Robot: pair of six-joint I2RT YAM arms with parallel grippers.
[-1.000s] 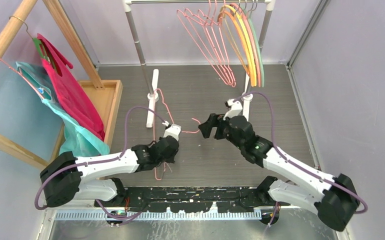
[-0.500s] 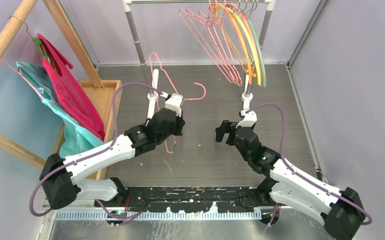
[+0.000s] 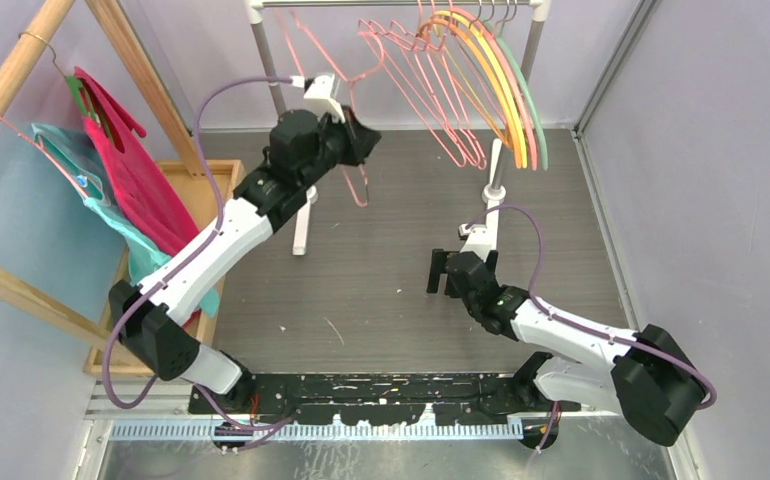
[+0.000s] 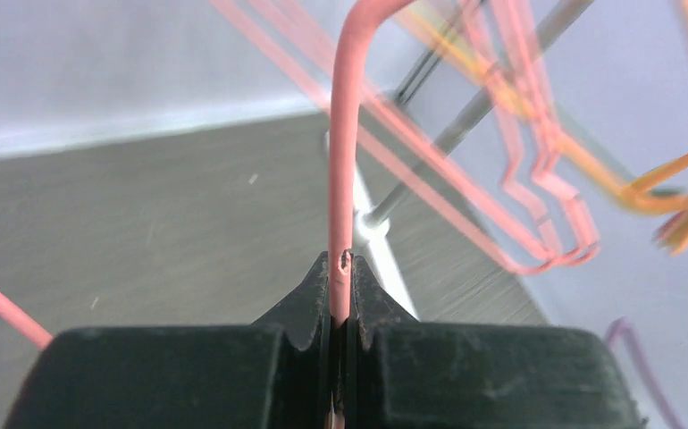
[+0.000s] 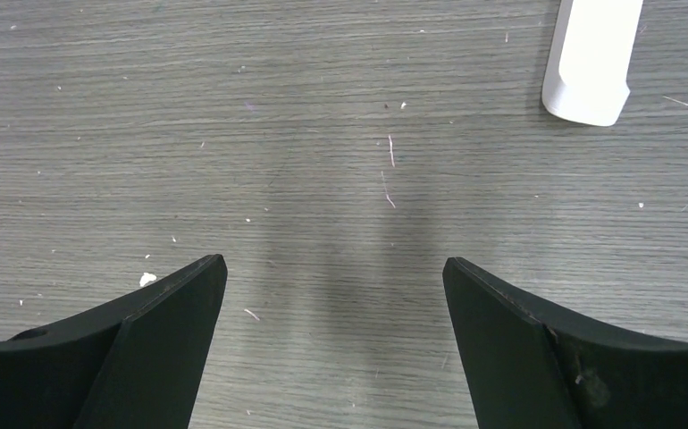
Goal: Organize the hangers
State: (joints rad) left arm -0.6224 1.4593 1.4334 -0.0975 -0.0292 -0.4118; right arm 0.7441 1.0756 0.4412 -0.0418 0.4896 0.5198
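From above, the left gripper (image 3: 365,134) is high up just under the rack's rail (image 3: 391,3). It pinches a pink wire hanger (image 3: 365,196) whose hook is hard to trace beside the other hangers (image 3: 509,118) crowded at the rail's right end, while the right gripper (image 3: 441,272) sits low over the table (image 3: 381,300), fingers spread. The left wrist view shows the jaws pressed together on the pink wire, with blurred hangers behind. The right wrist view shows the fingers wide apart over wood grain, and the rack's white foot (image 5: 591,63) is cut off at the top.
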